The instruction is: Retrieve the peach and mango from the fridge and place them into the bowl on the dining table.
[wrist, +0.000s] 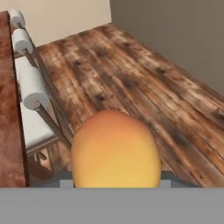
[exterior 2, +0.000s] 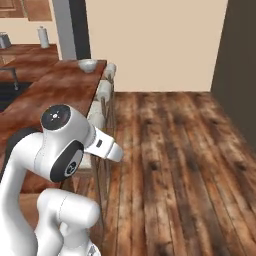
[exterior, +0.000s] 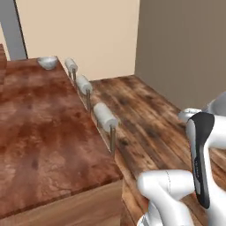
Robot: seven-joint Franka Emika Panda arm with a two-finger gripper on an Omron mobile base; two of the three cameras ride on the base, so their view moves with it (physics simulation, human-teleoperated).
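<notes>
Nearest, in the hand view, the mango (wrist: 114, 148) sits right at the gripper, which looks clamped on it, with the fingertips showing on either side of the fruit. Beyond it run the wood floor (wrist: 131, 78) and a row of white stools (exterior: 105, 114) along the dining table (exterior: 39, 132). Farthest, the bowl (exterior: 47, 62) rests near the table's far end. The robot should keep the fruit held level, approach along the table, and release only once it is low over the bowl.
</notes>
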